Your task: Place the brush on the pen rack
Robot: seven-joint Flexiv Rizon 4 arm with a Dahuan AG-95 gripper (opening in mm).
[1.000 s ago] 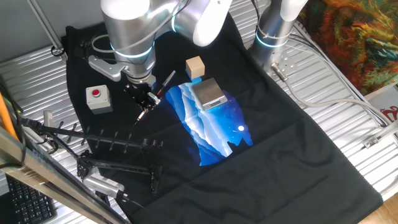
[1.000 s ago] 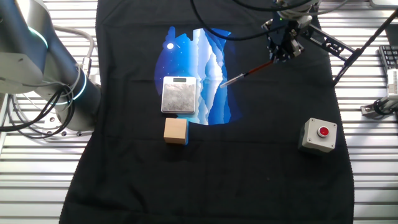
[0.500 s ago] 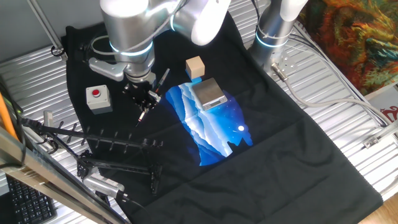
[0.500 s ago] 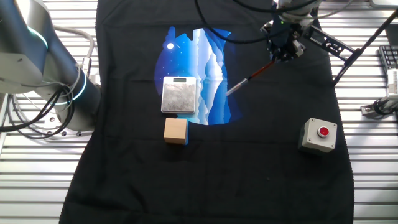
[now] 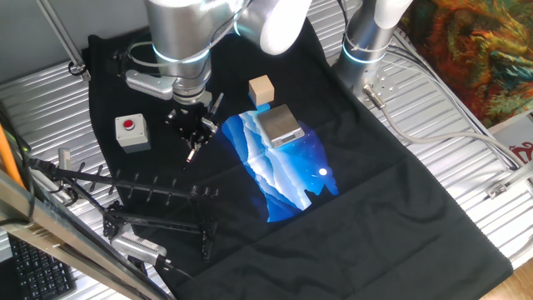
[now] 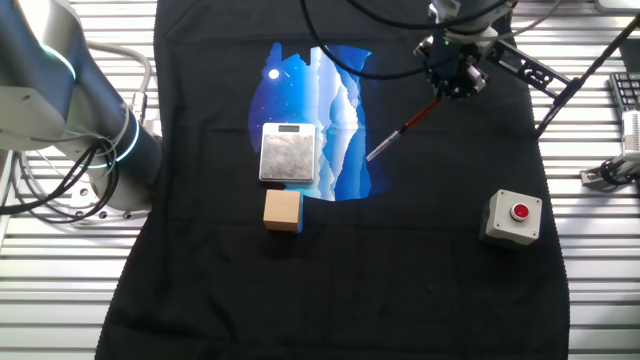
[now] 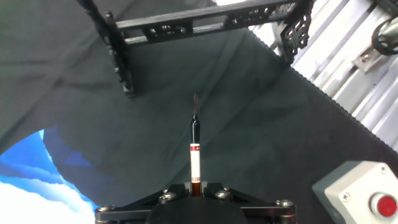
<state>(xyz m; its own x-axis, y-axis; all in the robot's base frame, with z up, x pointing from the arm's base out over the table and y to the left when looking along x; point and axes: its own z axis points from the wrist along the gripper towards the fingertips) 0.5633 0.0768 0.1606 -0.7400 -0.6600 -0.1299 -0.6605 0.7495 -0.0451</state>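
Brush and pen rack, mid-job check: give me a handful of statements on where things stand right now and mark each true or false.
1. The gripper is shut on the brush. True.
2. The brush already lies on the pen rack. False: it is held above the black cloth, short of the rack.
3. The grey box with a red button sits on the cloth. True.
4. The wooden block is stacked on the metal plate. False: it stands beside the plate.
5. In the hand view the brush points toward the rack. True.
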